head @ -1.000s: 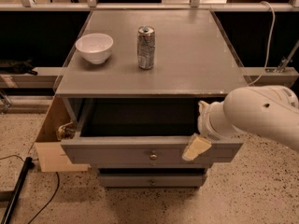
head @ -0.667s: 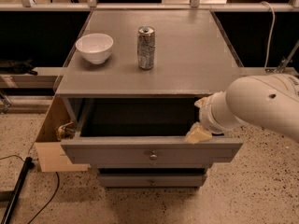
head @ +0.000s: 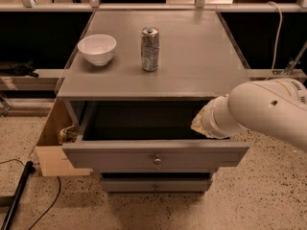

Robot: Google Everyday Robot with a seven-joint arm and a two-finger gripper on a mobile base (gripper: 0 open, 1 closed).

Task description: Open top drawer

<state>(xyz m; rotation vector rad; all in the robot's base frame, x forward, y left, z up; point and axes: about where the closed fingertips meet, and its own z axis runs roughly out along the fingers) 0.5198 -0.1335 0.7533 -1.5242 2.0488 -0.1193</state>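
Note:
The top drawer (head: 120, 155) of the grey cabinet is pulled out, and its dark interior shows under the cabinet top. A small round metal knob (head: 157, 161) sits at the centre of its front. My gripper (head: 198, 124) is at the end of the white arm (head: 268, 110), which reaches in from the right. It hangs over the drawer's right rear part, just under the cabinet top's edge and apart from the knob. It holds nothing that I can see.
A white bowl (head: 97, 48) and a silver can (head: 150, 49) stand on the cabinet top (head: 196, 56). A lower drawer (head: 156, 184) is shut. A cardboard box (head: 52, 145) leans at the cabinet's left. A black cable (head: 17, 198) lies on the speckled floor.
My gripper has lifted from the right part of the drawer front and moved up and back, over the drawer's right side. The drawer stays pulled out.

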